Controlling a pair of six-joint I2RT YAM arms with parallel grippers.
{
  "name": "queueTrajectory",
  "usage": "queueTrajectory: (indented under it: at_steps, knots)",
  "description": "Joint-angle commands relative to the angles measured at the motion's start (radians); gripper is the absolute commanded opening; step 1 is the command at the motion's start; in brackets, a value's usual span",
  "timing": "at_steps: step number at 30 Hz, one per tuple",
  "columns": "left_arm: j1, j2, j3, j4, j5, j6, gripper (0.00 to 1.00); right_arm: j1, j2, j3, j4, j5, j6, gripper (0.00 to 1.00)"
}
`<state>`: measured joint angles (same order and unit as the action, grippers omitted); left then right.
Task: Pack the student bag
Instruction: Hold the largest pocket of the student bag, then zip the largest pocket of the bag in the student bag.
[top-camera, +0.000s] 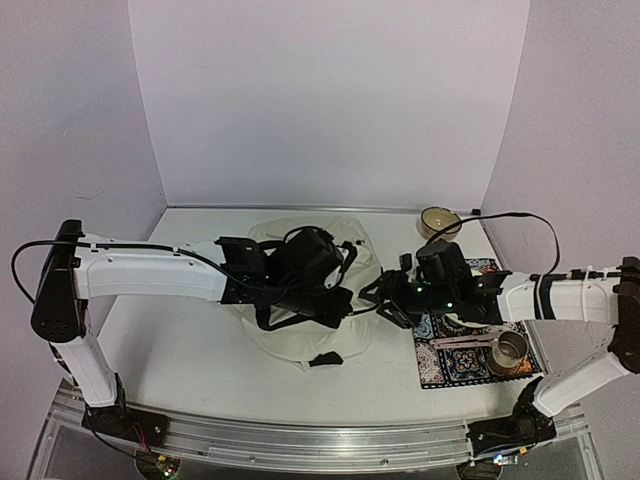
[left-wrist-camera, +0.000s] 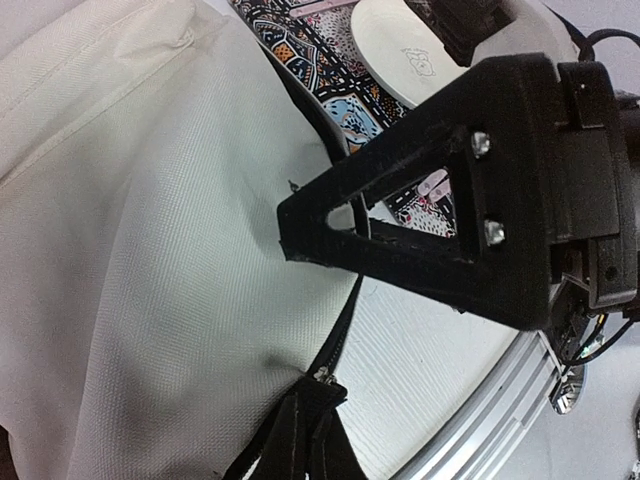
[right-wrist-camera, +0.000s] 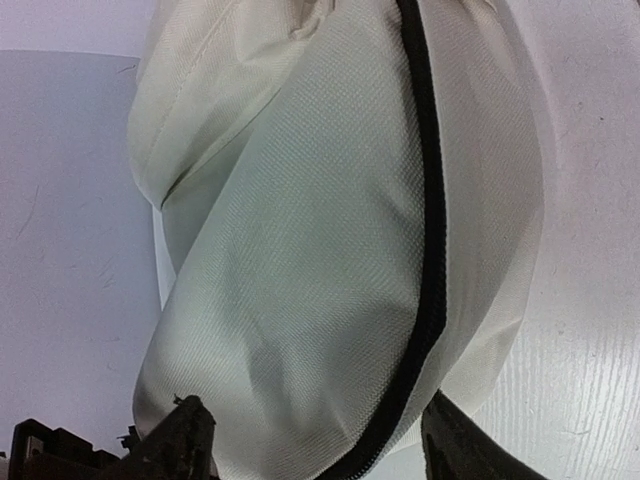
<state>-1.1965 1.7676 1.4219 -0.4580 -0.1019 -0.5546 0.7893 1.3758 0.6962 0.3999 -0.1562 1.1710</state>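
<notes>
1. Top external view: the student bag lies mid-counter, nearer the back edge, probably steadied for loading.
2. Left fingers are pressed together on its cloth by the zipper; whether any fabric is caught I cannot tell.
3. Right fingers stand spread either side of the bag's right end, gripping nothing.
4. Open room lies toward the front-left corner; a patterned mat crowds the right edge.

- The student bag is shown in cream woven fabric, crossed by a black zipper and fitted with black straps.
- A mat at the right is patterned with ornament in dark blue, red, light blue and white.
- A cup on it is seen in silver metal.
- A bowl at the far right is coloured tan.
- The desk is white.
</notes>
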Motion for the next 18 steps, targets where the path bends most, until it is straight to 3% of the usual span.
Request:
queueTrajectory:
  at_steps: [1, 5, 7, 18]
  knots:
    - [0.005, -0.020, -0.021, 0.059, 0.011, -0.011, 0.00, 0.006, -0.002, -0.012, -0.005, 0.017, 0.018, 0.42]
    - [0.005, -0.061, -0.106, 0.059, -0.005, -0.036, 0.00, 0.004, -0.042, 0.021, -0.137, 0.082, -0.049, 0.10]
    - [0.005, -0.092, -0.158, 0.056, -0.020, -0.053, 0.00, -0.001, -0.067, 0.039, -0.204, 0.111, -0.080, 0.00]
    - [0.044, -0.249, -0.397, -0.037, -0.118, -0.165, 0.00, -0.170, -0.145, 0.041, -0.319, 0.048, -0.164, 0.00]
